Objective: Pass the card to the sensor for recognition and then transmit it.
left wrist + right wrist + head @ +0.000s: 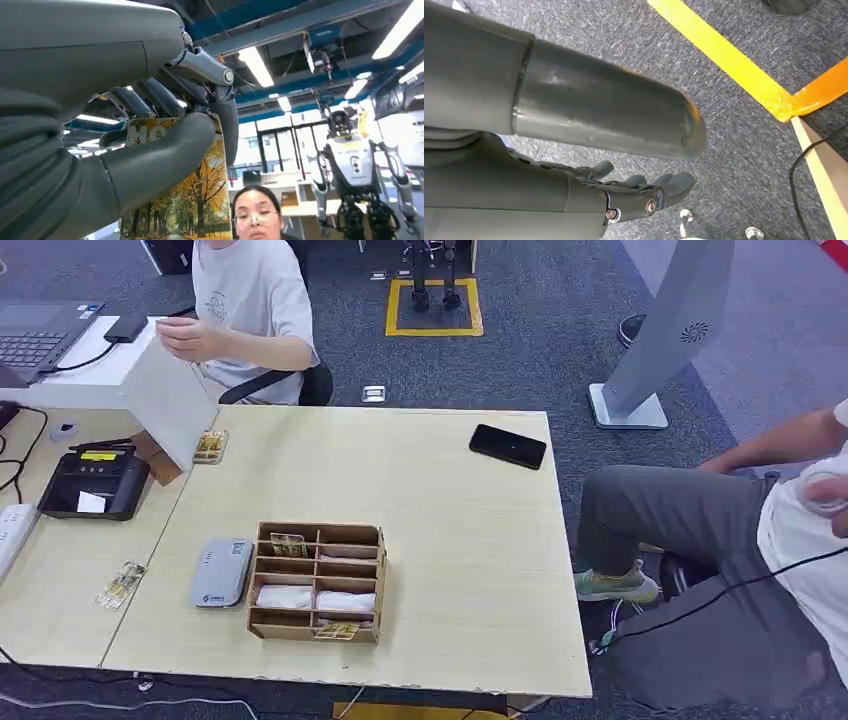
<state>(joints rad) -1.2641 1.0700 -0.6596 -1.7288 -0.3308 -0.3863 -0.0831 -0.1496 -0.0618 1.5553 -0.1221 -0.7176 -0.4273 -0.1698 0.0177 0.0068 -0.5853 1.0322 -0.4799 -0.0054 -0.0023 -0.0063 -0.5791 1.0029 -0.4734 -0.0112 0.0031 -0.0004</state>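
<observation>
Card (200, 185) with an autumn-tree picture sits pinched in the left hand (165, 135), thumb across its face and darker fingers behind. The wrist view looks up at ceiling lights, a person's face and another robot, so the hand seems raised and tilted back, likely lifted clear for carrying. Exactly where it hangs over the table I cannot tell.

The right hand (634, 195) hangs over grey carpet and yellow floor tape, fingers loosely apart and holding nothing; it looks parked out of the way while the left does the work.

On the table (450, 540), a grey reader (222, 572) lies just left of a wooden tray (318, 582), touching or nearly so. That puts the likely sensor right beside the card store, a short reach. The tray's compartments hold white slips and two picture cards, one far-left, one at the near edge. More cards lie loose: one on the left table's near part (121, 584), one at the far left (210, 446). A black terminal (95, 483) sits farther left; a phone (508, 446) lies far right.

A person (250, 310) at the far side has a hand above the side of a white desk at the far left, which hides what is behind it. A second person (720, 570) sits right, cut off by the frame. Print on the cards is too small to read.
</observation>
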